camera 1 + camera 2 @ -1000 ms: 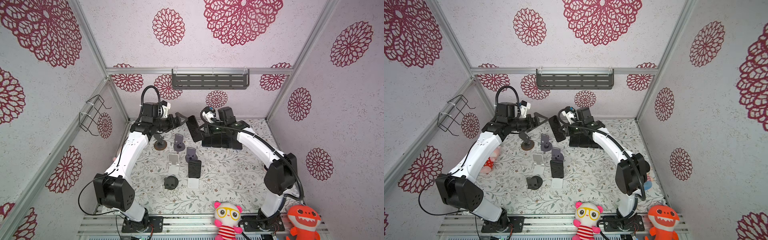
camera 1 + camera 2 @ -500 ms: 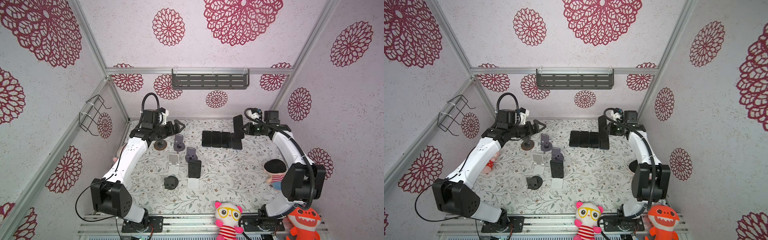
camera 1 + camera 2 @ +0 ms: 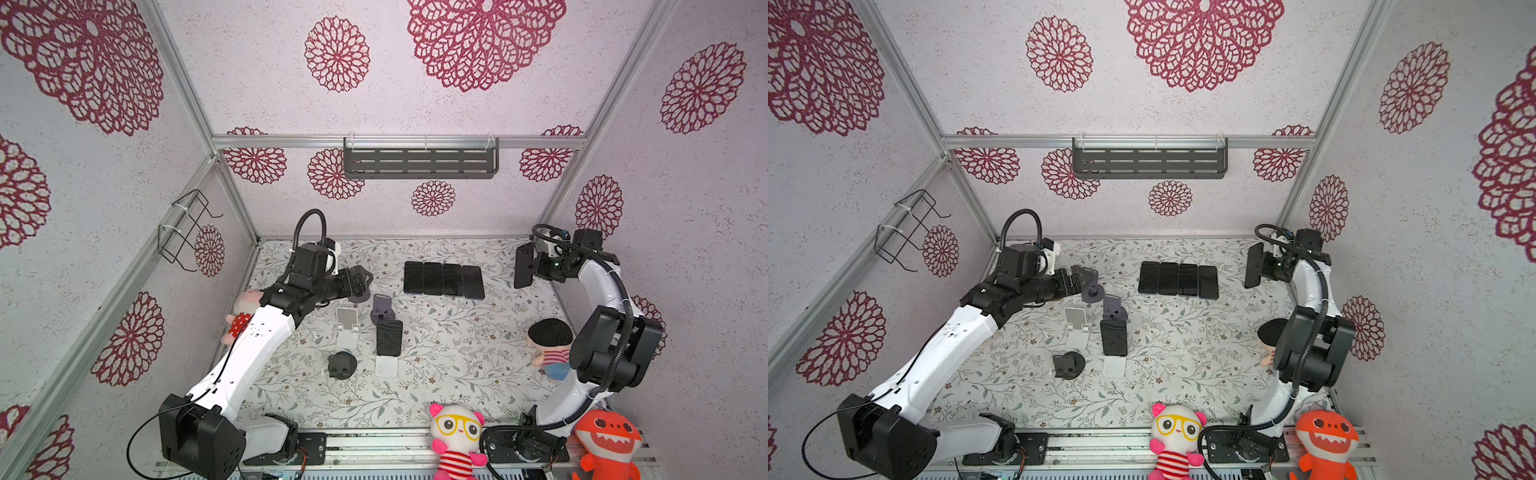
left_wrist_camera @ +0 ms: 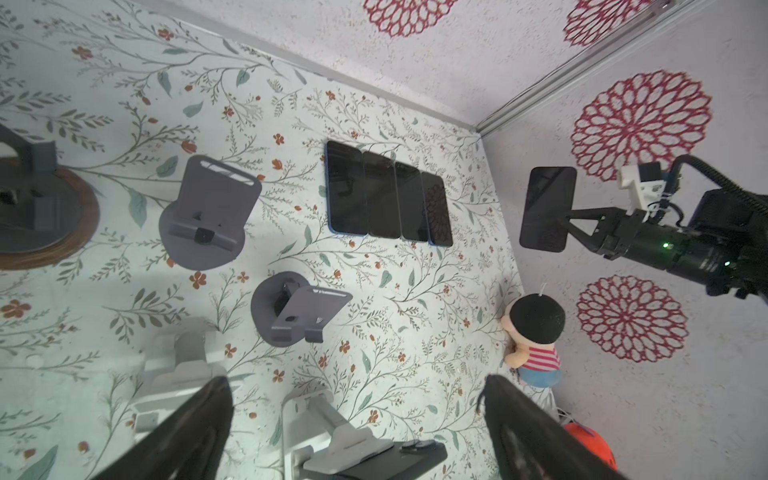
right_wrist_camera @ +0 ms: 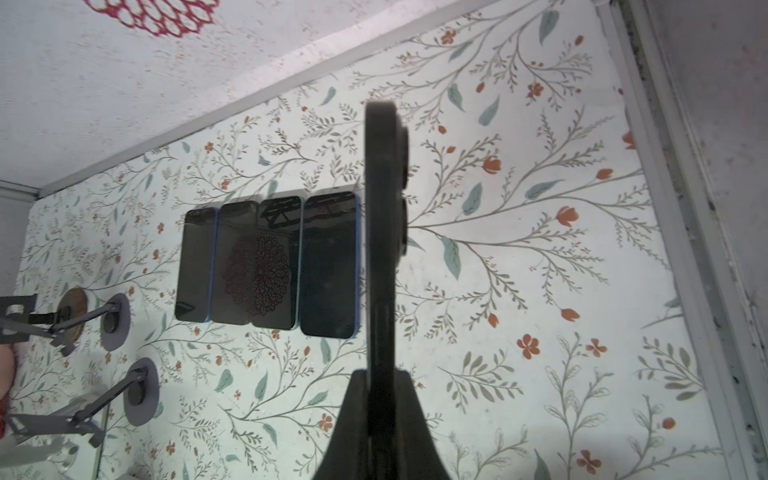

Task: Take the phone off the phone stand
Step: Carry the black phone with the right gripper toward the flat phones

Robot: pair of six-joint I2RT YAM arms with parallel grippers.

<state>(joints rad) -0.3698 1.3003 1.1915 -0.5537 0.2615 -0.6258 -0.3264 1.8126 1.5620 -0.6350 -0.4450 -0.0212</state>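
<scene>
A black phone (image 3: 523,266) hangs upright above the table's back right corner, and my right gripper (image 3: 537,268) is shut on it. The right wrist view has this phone (image 5: 382,249) edge-on, rising from the closed gripper (image 5: 382,376). Another black phone (image 3: 389,337) (image 3: 1113,337) leans on a white phone stand (image 3: 386,368) mid-table. My left gripper (image 3: 362,276) (image 4: 357,395) stands open and empty over the back-left stands, apart from that phone (image 4: 399,459).
Several dark phones (image 3: 444,279) lie flat in a row at the back. Empty stands: white (image 3: 347,328), purple (image 3: 381,307), a dark round one (image 3: 341,365). A doll (image 3: 550,345) lies at the right; plush toys (image 3: 457,436) (image 3: 606,440) sit in front.
The right arm has swung from the centre to the far right, carrying its phone. The left gripper has drawn back a little, still open.
</scene>
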